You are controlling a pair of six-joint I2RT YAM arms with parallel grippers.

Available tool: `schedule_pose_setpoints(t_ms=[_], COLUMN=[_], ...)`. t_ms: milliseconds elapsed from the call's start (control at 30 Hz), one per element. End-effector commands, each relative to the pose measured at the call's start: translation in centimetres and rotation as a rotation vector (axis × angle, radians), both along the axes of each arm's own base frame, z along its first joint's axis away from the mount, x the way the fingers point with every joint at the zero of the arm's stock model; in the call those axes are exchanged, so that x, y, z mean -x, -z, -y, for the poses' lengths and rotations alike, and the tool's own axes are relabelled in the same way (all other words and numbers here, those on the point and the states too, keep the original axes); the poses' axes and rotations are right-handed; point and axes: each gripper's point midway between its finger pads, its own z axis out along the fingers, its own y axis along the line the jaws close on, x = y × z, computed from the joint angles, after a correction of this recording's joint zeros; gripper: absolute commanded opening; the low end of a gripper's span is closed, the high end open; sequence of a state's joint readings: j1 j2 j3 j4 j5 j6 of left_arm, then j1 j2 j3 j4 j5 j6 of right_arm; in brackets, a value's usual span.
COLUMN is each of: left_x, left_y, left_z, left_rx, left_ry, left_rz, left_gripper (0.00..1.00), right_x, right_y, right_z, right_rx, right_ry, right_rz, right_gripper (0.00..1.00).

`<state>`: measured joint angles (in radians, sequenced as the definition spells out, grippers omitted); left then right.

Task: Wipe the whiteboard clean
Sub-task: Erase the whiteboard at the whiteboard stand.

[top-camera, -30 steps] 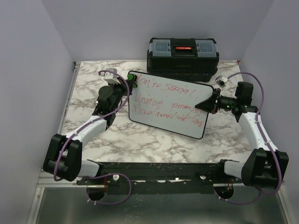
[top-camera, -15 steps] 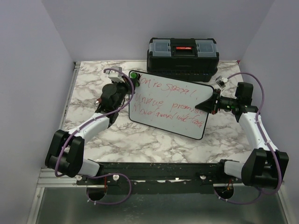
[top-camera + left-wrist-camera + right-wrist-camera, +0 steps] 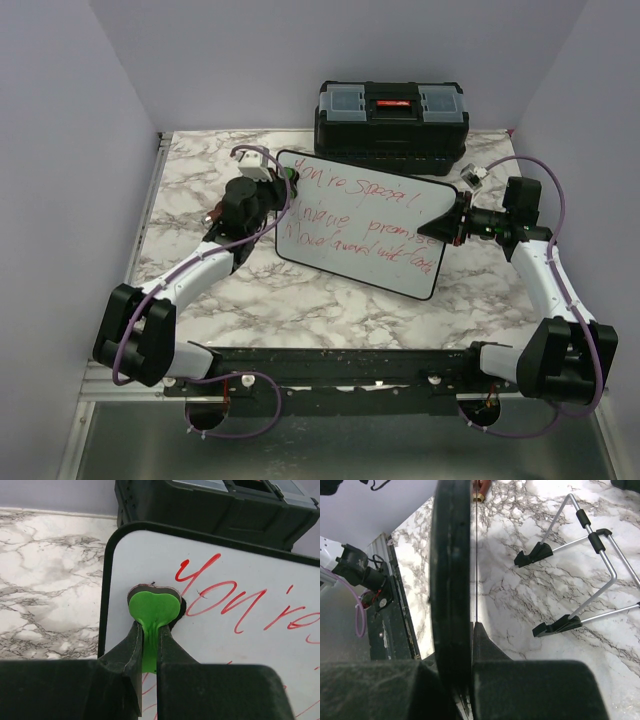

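Top external view: a large white rectangular whiteboard (image 3: pixel 360 225) with rounded corners and a thin black frame is held upright over the far middle of the grey-veined marble tabletop (image 3: pixel 300 300), turned at an angle, its top edge just in front of a black plastic toolbox (image 3: pixel 392 125) with a red latch at the tabletop's far edge. Three lines of red handwriting cross the board. The left gripper (image 3: pixel 284 182) is at the board's top-left corner, its jaws clamped on a green heart-shaped eraser (image 3: pixel 154 611) with a dark underside, which is flat against the white surface just left of the first red letter. The right gripper (image 3: pixel 447 222) pinches the board's right edge; in the right wrist view the black frame (image 3: pixel 451 555) is squeezed between its closed jaws. Beside that edge, a silver wire stand (image 3: pixel 590 545) with black feet rests on the marble.
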<state>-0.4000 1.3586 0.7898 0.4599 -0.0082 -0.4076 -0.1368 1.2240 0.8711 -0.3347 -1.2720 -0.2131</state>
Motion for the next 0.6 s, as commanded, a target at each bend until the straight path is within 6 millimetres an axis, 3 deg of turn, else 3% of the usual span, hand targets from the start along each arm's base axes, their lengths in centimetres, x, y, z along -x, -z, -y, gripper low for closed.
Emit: schedule_pose_setpoints(t_ms=[0,233,400,567], left_x=[-2.0,-3.6,-3.3,-2.4], left_y=[-3.9,-7.3,-7.0,-4.8], left_z=[-1.3,-1.2,0.0,1.2], left_rx=[0.02,0.051,0.051,0.025], left_ry=[-0.116,-0.151,-0.107,-0.068], left_rz=[0.07,0.12,0.113,0.088], left_gripper=[0.0,0.0,0.0,0.0], right_x=[-0.6,-0.6,-0.5,-0.5], right_y=[0.0,0.0,-0.1,-0.1], right_z=[0.2,0.2,0.2,0.2], right_rx=[0.047,0.047,0.048,0.048], right_ry=[-0.003,-0.003,-0.002,-0.002], right_rz=[0.095,0.098,0.1,0.103], right_gripper=[0.01,0.01,0.01,0.01])
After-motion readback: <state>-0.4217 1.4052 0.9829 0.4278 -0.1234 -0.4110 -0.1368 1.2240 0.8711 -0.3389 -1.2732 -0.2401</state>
